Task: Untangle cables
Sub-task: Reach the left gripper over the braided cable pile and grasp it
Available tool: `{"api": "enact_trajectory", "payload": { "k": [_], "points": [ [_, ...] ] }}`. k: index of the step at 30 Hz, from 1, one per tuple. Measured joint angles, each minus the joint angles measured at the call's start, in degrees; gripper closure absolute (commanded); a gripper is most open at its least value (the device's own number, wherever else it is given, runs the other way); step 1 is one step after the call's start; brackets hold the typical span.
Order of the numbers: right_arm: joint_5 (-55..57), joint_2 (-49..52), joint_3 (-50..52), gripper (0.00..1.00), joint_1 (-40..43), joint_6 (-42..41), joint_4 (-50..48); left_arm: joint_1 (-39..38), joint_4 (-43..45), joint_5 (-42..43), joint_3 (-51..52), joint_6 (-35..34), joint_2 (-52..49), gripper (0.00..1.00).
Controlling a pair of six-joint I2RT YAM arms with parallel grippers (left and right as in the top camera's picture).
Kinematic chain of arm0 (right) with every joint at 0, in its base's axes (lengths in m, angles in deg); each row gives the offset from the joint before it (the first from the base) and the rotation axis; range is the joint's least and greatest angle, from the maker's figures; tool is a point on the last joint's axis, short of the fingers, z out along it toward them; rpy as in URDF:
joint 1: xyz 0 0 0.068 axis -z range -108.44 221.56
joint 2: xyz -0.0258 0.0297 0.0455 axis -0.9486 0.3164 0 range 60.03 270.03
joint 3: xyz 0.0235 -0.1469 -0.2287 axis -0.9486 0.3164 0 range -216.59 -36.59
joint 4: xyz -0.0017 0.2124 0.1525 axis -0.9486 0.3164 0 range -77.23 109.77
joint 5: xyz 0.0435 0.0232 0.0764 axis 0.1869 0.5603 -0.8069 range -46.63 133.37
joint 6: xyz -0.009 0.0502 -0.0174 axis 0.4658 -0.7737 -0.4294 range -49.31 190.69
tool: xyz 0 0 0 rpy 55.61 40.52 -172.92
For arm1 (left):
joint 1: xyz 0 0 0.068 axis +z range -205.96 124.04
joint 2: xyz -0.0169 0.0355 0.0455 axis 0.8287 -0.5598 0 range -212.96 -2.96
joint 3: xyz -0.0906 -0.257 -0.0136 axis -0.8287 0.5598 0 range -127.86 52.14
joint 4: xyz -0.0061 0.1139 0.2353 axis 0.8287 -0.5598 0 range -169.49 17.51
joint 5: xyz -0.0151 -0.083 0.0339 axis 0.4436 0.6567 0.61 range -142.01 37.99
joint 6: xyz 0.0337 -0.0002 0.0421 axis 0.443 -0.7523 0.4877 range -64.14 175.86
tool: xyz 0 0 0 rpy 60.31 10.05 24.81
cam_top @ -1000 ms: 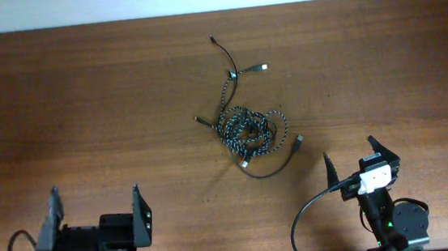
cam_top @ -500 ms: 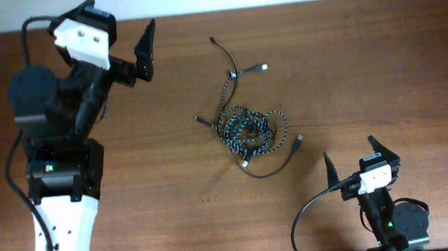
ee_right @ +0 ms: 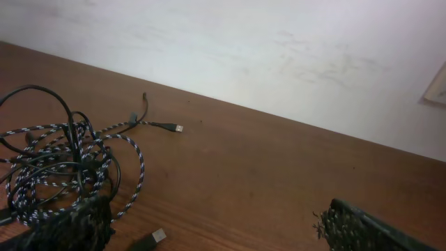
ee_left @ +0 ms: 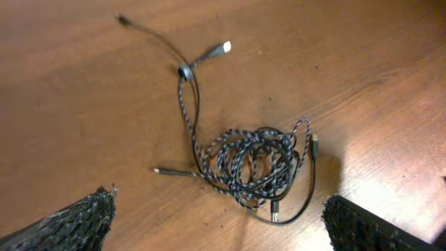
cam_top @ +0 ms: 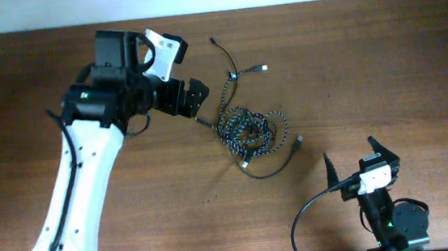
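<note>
A tangle of cables (cam_top: 249,131) lies on the wooden table right of centre: a black-and-white braided cable coiled with a thin black one. Loose ends with plugs (cam_top: 263,68) fan out toward the back. The tangle also shows in the left wrist view (ee_left: 258,164) and at the left of the right wrist view (ee_right: 56,174). My left gripper (cam_top: 192,96) is open and empty, above the table just left of the tangle; its fingers frame the left wrist view (ee_left: 219,230). My right gripper (cam_top: 351,163) is open and empty at the front right, apart from the cables (ee_right: 216,233).
A USB plug (cam_top: 298,141) on the black cable lies at the tangle's right side, nearest the right gripper. A small plug (cam_top: 199,119) sticks out left, near the left gripper. A pale wall (ee_right: 279,49) borders the table's far edge.
The left arm started raised at the front left, reached to the back left, then swung right and down to hover beside the tangle. The right arm and cables have not moved.
</note>
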Motion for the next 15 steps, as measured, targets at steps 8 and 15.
{"api": "enact_trajectory", "payload": {
  "k": [8, 15],
  "points": [
    [0.0, 0.0, 0.0, 0.01, 0.0, 0.0, 0.0, -25.2, -2.4, -21.1, 0.0, -8.4, -7.1, 0.01],
    [0.0, 0.0, 0.0, 0.01, 0.0, 0.0, 0.0, -27.9, 0.7, -28.8, 0.0, -8.9, -8.9, 0.01]
  ]
}}
